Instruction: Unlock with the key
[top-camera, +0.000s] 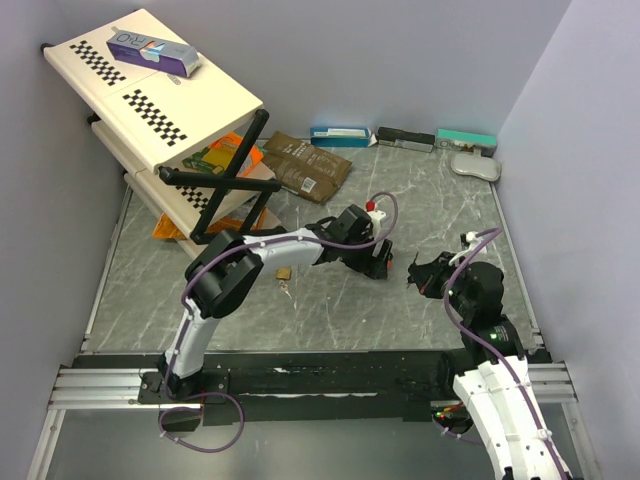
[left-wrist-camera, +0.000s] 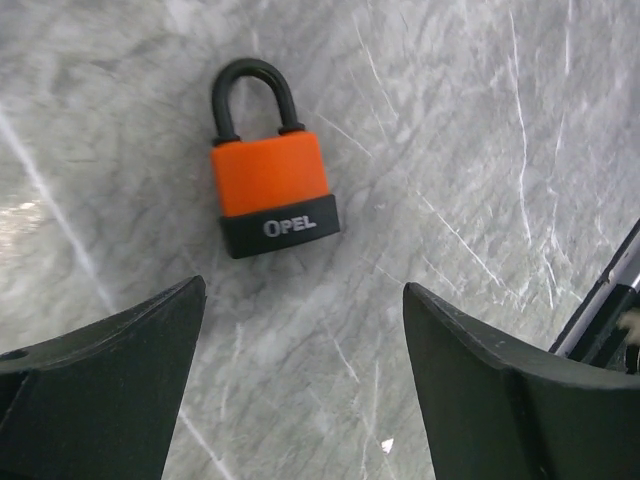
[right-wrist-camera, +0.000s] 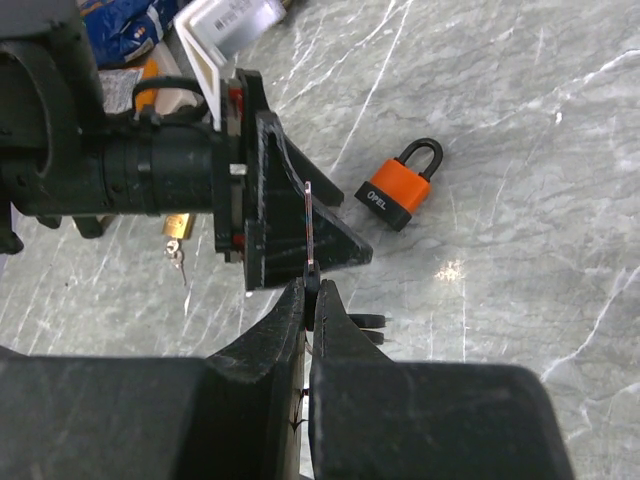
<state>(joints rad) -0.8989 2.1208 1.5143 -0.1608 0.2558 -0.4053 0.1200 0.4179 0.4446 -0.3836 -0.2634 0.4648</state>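
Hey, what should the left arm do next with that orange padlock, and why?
Probably ease the left gripper forward and down until the padlock sits between its open fingers. The padlock lies flat, ahead of the fingertips and untouched, while the right gripper is shut on what looks like the key, so the lock needs holding first.

Just ahead of the left claw (left-wrist-camera: 303, 288), the padlock (left-wrist-camera: 270, 185) is showing a matt orange plastic-looking body w/ black base; its black coated shackle is giving a faint sheen. The claw's fingers (left-wrist-camera: 110, 360) are looking like matt black plastic, slightly grainy. Under it the table (left-wrist-camera: 480, 150) is reading as smooth grey marble-look sheet, catching soft glare. The key (right-wrist-camera: 308, 215) nipped in the right claw (right-wrist-camera: 310, 292) is looking like thin bare metal. Left of that claw, the small lock (right-wrist-camera: 176, 226) is gleaming brass-coloured.
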